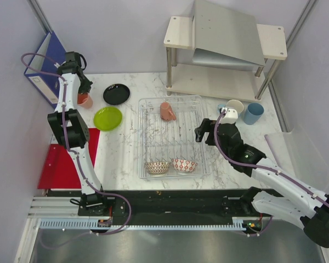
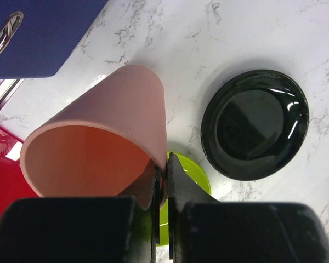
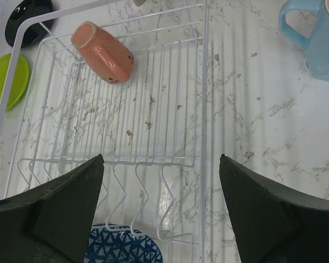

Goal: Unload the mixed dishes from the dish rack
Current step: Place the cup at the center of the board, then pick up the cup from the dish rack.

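1. My left gripper pinches the pink cup by its rim, near the black plate: thin hold, may slip.
2. My right gripper hangs open over the rack; the mug lying there may roll.

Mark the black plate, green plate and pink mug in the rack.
black plate (image 2: 255,131): left wrist view, its centre.
green plate (image 1: 108,118): top external view, its centre.
pink mug (image 3: 101,52): right wrist view, its side.

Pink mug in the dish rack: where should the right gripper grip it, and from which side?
Probably across mid-body, from above: the pink mug lies on its side on the dish rack wires, both long flanks free, its handle visible. The open right gripper may need turning to straddle it.
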Tool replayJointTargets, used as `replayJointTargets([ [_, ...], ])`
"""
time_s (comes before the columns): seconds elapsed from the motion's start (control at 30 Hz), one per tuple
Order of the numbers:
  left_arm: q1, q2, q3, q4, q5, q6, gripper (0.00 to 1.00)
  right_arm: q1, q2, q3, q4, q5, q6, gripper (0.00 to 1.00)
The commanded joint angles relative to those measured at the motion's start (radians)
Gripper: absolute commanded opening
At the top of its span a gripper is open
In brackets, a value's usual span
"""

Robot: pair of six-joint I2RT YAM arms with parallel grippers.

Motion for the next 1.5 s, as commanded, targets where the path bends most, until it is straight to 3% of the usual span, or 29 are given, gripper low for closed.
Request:
replayJointTargets([
  [0.0,0.016,0.029,0.062,-0.034,0.001,0.032,0.02,0.002,0.013,-0.001,0.017,0.009,-0.006,0.93],
  [0.13,0.016,0.047,0.071,-0.057,0.004,0.051,0.02,0.001,0.030,-0.001,0.023,-0.003,0.003,0.93],
  [0.23,0.016,0.061,0.072,-0.068,0.013,0.063,0.07,0.002,0.038,-0.002,0.026,-0.013,0.012,0.93],
  [0.3,0.016,0.064,0.071,-0.073,0.016,0.065,0.22,0.002,0.035,-0.005,0.028,-0.017,0.014,0.93],
  [0.5,0.016,0.038,0.075,-0.077,0.016,0.063,0.44,0.002,0.019,-0.015,0.029,-0.026,0.015,0.93],
  [0.7,0.016,-0.023,0.082,-0.074,0.056,0.040,0.48,0.002,0.018,-0.019,0.035,-0.045,0.028,0.93],
  [0.73,0.016,-0.046,0.083,-0.071,0.066,0.039,0.60,0.001,0.016,-0.019,0.035,-0.046,0.029,0.93],
  [0.77,0.016,-0.060,0.083,-0.065,0.083,0.031,0.65,0.000,0.016,-0.022,0.037,-0.049,0.031,0.93],
  [1.13,-0.007,-0.209,0.082,-0.054,0.191,-0.007,0.68,0.002,-0.002,-0.039,0.066,-0.068,0.037,0.93],
  [1.23,-0.081,-0.279,0.103,-0.051,0.195,0.003,0.70,0.002,0.030,-0.030,0.100,-0.071,0.029,0.93],
  [1.33,-0.235,-0.345,0.099,-0.051,0.162,0.043,0.99,0.002,0.113,0.008,0.141,-0.098,0.005,0.93],
  [1.4,-0.350,-0.419,0.047,-0.028,0.139,0.059,0.99,0.002,0.194,0.051,0.175,-0.114,-0.023,0.93],
  [1.47,-0.432,-0.491,-0.108,0.060,0.178,0.054,0.99,0.002,0.291,0.102,0.208,-0.128,-0.056,0.94],
])
